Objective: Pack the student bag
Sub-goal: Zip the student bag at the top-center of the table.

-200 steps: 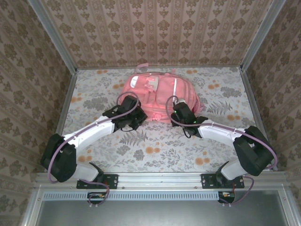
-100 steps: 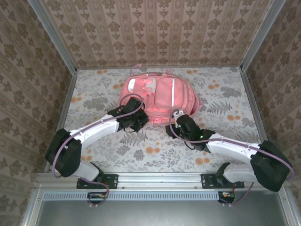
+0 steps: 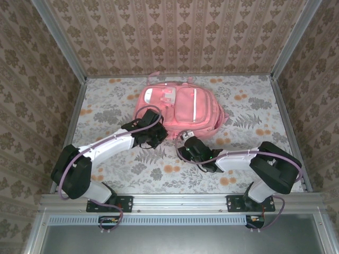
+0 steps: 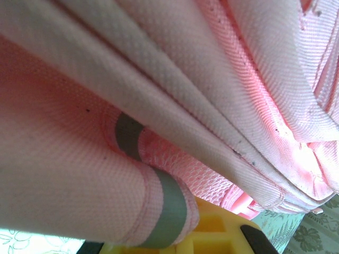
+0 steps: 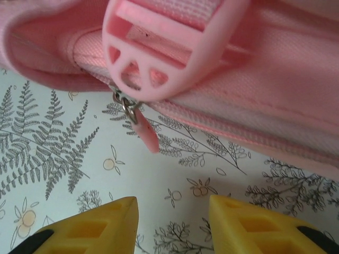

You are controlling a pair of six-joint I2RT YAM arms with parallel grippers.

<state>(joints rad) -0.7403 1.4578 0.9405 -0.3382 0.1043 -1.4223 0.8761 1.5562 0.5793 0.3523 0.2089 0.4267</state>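
The right gripper (image 3: 184,146) has been drawn back off the bag (image 3: 183,108) and its jaws have been parted, while the left gripper (image 3: 152,133) has been kept at the bag's near-left corner.
The bag is laid flat on the table (image 3: 254,116), front pockets up, beyond both grippers. Just off the bag's near edge the right gripper's yellow fingers (image 5: 90,225) are spread, with nothing held between them. Ahead of them a zip pull (image 5: 145,132) is hung from the bag's seam, below a pink buckle (image 5: 169,47). The left gripper is pressed together on the bag, with pink fabric draped over its finger (image 4: 212,233).
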